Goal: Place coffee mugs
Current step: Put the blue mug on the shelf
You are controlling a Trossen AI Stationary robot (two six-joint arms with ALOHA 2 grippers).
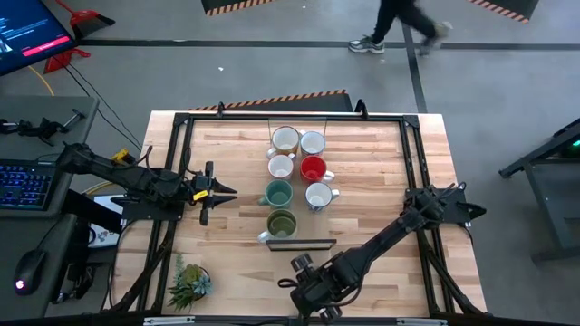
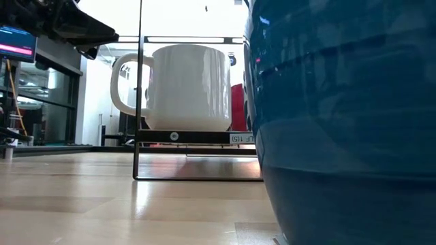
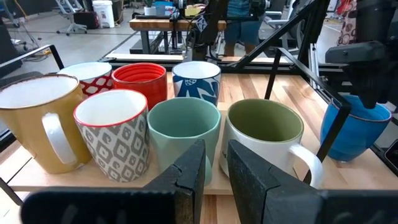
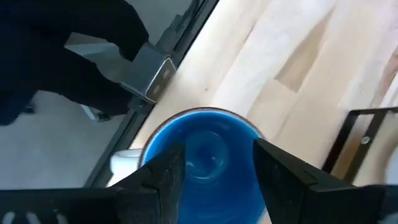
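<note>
The blue mug [image 4: 200, 151] sits at the table's [image 1: 381, 217] 6 o'clock edge, apart from the seven mugs grouped at centre. The right gripper [image 4: 214, 165] hovers over it, jaws partly open; next comes lowering and closing on its rim. The left gripper [image 1: 224, 192] waits at 9 o'clock, jaws narrowly parted.

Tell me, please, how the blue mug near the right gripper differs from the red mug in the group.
The blue mug stands alone at the table's near edge, while the red mug sits among the other mugs on the low rack. The right gripper hangs open over the blue mug; no gripper is near the red mug. Both mugs are ribbed outside. Both stand upright, mouths up.
</note>
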